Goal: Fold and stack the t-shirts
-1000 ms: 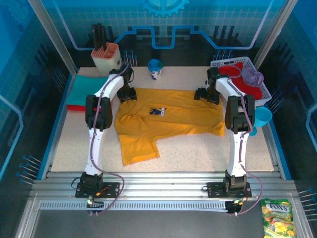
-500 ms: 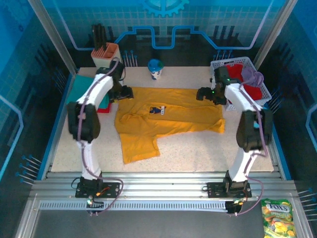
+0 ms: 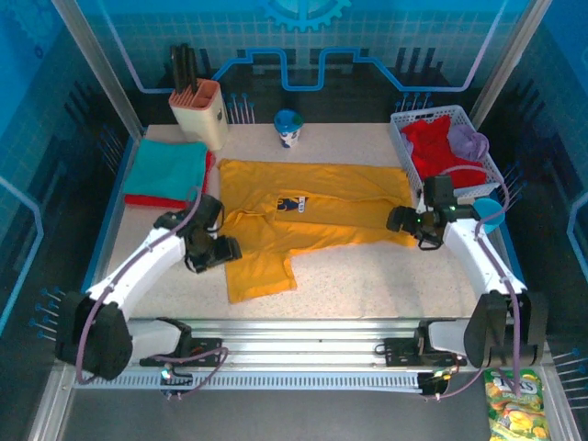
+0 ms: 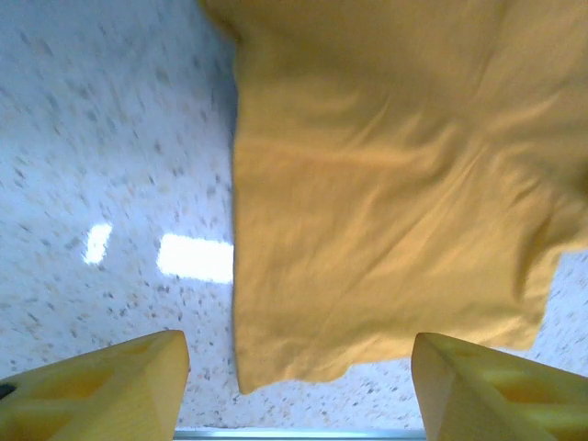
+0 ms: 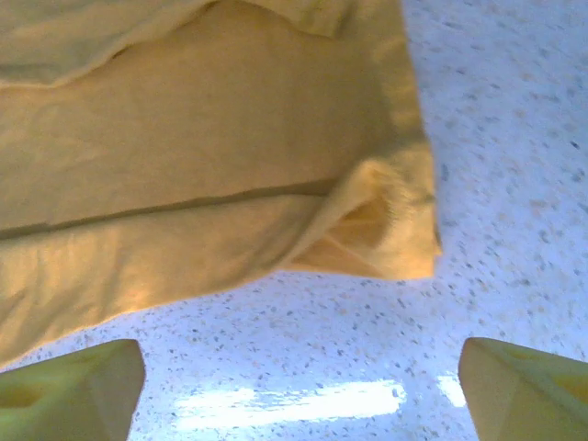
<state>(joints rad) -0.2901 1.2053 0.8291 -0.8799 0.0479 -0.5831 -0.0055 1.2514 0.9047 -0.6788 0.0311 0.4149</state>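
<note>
So the mustard-yellow tee (image 3: 312, 207) lies spread out mid-table (image 3: 367, 276), dark blue print (image 3: 292, 206) facing up, with one narrower piece hanging down toward the near edge on the left side. The left gripper (image 3: 225, 250) sits low just beside the left edge of that piece. From its wrist cam the yellow fingers (image 4: 138, 377) are spread wide with nothing pinched, the fabric edge running between them. The right gripper (image 3: 397, 220) is over at the tee's right-hand corner, jaws also wide apart and empty. Its cam shows that corner bunched and folded over itself on the speckled surface. Far left, a teal tee (image 3: 167, 168) is folded on top of a red tee (image 3: 152, 200). The white mesh basket (image 3: 487, 161) at the far right holds a red shirt (image 3: 432, 147) and a lavender tee (image 3: 470, 142), both crumpled.
</note>
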